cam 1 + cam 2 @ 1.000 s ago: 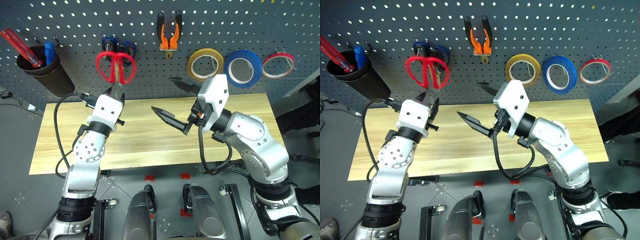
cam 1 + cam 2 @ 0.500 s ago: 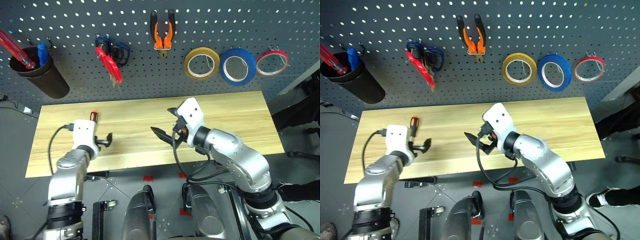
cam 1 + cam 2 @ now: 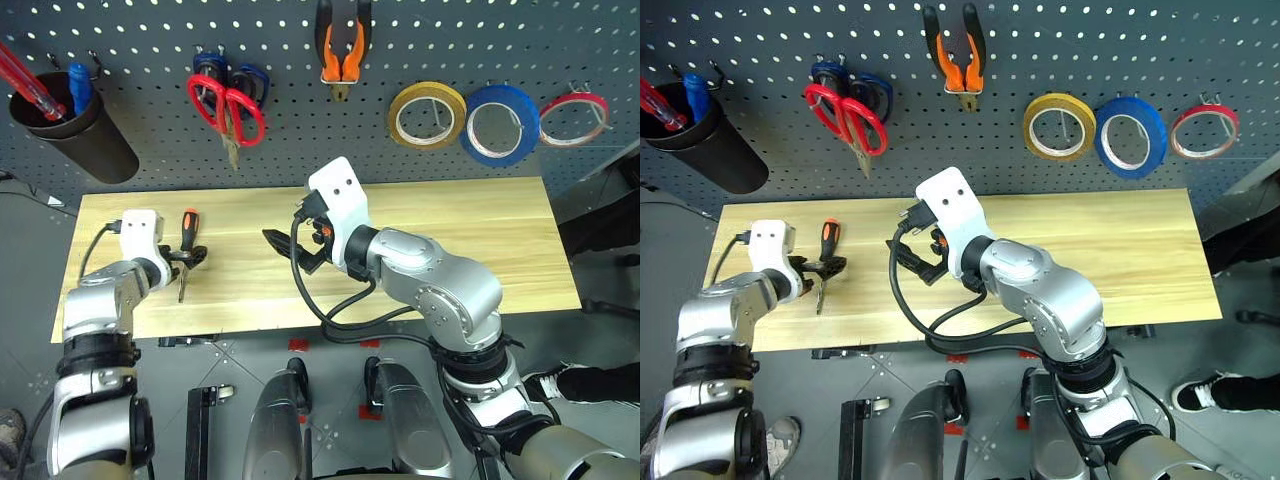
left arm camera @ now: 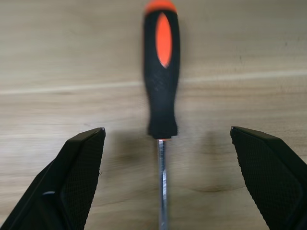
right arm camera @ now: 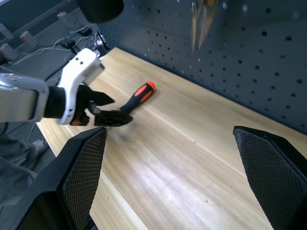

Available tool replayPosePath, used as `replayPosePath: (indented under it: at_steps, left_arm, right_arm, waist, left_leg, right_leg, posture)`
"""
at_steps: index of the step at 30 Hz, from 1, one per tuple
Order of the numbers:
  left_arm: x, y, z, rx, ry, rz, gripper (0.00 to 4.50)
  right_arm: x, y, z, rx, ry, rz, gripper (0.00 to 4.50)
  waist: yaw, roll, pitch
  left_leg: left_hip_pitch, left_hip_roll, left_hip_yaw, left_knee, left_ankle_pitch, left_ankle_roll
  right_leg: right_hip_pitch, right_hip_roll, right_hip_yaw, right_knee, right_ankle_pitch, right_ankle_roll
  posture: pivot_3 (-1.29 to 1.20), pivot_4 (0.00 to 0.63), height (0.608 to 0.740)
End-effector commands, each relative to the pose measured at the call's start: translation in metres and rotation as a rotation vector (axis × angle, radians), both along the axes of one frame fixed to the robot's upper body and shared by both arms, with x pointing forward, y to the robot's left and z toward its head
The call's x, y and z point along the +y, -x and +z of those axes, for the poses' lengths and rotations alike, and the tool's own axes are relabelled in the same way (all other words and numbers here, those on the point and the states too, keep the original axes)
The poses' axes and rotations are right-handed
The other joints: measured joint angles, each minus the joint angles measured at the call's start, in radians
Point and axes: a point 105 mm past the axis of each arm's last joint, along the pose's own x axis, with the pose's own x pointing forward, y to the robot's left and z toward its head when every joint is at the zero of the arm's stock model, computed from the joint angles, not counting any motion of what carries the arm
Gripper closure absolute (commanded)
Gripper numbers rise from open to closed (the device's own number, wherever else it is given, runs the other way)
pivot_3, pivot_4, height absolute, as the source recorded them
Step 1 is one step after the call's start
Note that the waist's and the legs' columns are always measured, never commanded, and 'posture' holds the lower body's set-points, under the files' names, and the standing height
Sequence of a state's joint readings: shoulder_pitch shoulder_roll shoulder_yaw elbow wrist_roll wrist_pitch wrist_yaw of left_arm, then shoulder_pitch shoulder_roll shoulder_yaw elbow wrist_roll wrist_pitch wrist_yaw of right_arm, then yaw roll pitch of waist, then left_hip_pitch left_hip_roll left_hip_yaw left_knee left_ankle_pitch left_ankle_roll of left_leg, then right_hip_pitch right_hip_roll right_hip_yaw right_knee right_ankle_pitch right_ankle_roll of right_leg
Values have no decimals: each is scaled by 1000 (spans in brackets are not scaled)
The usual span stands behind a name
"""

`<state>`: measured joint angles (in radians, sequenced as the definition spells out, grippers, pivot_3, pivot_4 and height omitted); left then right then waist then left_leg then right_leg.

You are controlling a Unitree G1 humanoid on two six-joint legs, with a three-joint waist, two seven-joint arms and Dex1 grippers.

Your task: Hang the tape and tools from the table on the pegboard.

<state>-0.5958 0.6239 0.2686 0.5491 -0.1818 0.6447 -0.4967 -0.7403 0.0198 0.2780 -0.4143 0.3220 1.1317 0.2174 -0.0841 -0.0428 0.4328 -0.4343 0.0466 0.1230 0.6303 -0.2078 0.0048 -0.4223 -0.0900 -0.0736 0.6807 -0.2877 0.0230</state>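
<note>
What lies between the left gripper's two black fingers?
The orange-and-black screwdriver, flat on the light wooden table, sits between the open left gripper's fingers, untouched, in the left wrist view.

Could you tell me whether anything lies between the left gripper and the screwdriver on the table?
Nothing visible does. The left gripper is open, its fingers either side of the screwdriver, which lies flat on the bare table with only wood around it.

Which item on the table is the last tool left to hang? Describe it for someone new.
On the light wooden table below the pegboard, look near its left end. The slim screwdriver lies flat there, between the left gripper's open fingers. Unlike the red and blue screwdrivers in the black cup, its handle is orange and black.
</note>
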Motion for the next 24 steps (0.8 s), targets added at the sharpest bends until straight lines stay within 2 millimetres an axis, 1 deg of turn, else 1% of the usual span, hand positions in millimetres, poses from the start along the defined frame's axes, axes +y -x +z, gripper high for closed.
replayPosePath:
  at_steps: [1, 5, 6, 7, 9, 12, 13, 16, 18, 19, 22, 24]
  left_arm:
    - [9, -2, -1, 17, -14, 7, 107]
    - [18, -6, -6, 51, -23, 44, 107]
    - [19, -7, -7, 60, -30, 42, 396]
    - [19, -7, -6, 62, -30, 40, 512]
    - [19, -8, -8, 69, -23, 36, 1008]
    - [13, -8, -11, 82, -36, -2, 1970]
    - [13, -8, -11, 82, -40, -6, 2277]
    - [12, -8, -11, 63, -50, -23, 3244]
    - [13, -5, -5, 28, -77, -55, 3856]
    - [12, -4, -2, 7, -63, -69, 4015]
    - [5, 6, 8, -54, -43, -165, 4010]
    - [0, 15, 11, -67, -46, -211, 4010]
  right_arm:
    - [8, 11, 11, -33, -17, 58, 0]
    - [11, 13, 12, -27, -15, 73, 0]
    - [11, 13, 12, -26, -14, 74, 0]
    - [11, 13, 13, -27, -13, 75, 0]
    - [11, 12, 12, -26, -9, 75, 0]
    - [7, 7, 14, -31, -6, 63, 0]
    - [6, 6, 14, -32, -6, 61, 0]
    - [4, 4, 12, -38, 3, 58, 0]
    - [0, 6, 13, -73, 20, 72, 0]
    - [-2, 8, 13, -96, 27, 83, 0]
    - [-4, 19, 14, -171, 32, 142, 0]
    - [-6, 25, 15, -207, 22, 162, 0]
  waist:
    - [-1, 0, 3]
    - [-5, 1, 6]
    - [-5, 1, 6]
    - [-5, 1, 6]
    - [-5, 1, 6]
    - [-4, 1, 6]
    - [-3, 1, 6]
    - [-3, 0, 4]
    - [-3, 0, 4]
    - [-4, 0, 3]
    - [-7, -2, 3]
    - [-9, -2, 2]
  left_leg:
    - [0, 0, 0, 0, 0, 0]
    - [0, 0, 1, -1, 0, 0]
    - [0, 0, 1, -1, 0, 0]
    - [0, 0, 1, -1, 0, 0]
    - [0, 0, 2, -1, 0, 0]
    - [0, 0, 2, -1, 0, 0]
    - [0, 0, 2, -1, 0, 0]
    - [0, 0, 2, 0, 0, 0]
    - [0, 0, 2, 0, 0, 0]
    - [0, 0, 2, 0, 0, 0]
    - [0, 0, 3, -1, 0, 0]
    - [0, 0, 2, -2, 0, -1]
  right_leg:
    - [0, 0, 0, 0, 0, 0]
    - [-1, 0, 1, 0, 0, 0]
    - [-1, 0, 1, 0, 0, 0]
    - [-1, 0, 1, 0, 0, 0]
    - [-1, 0, 1, 0, 0, 0]
    - [-1, 0, 1, 0, 0, 0]
    - [-1, 0, 1, 0, 0, 0]
    - [-1, 0, 1, 0, 0, 0]
    - [-1, 0, 1, 0, 0, 0]
    - [-1, 0, 1, 0, 0, 0]
    - [-1, -1, 1, -1, 0, 0]
    - [-2, 0, 1, -1, 0, 0]
  posture:
    - [-173, 525, 740]
    - [-186, 528, 740]
    - [-190, 527, 740]
    - [-190, 527, 740]
    - [-198, 516, 740]
    - [-204, 487, 740]
    - [-204, 487, 740]
    - [-215, 456, 740]
    - [-218, 443, 740]
    - [-221, 428, 740]
    - [-225, 408, 740]
    - [-219, 393, 740]
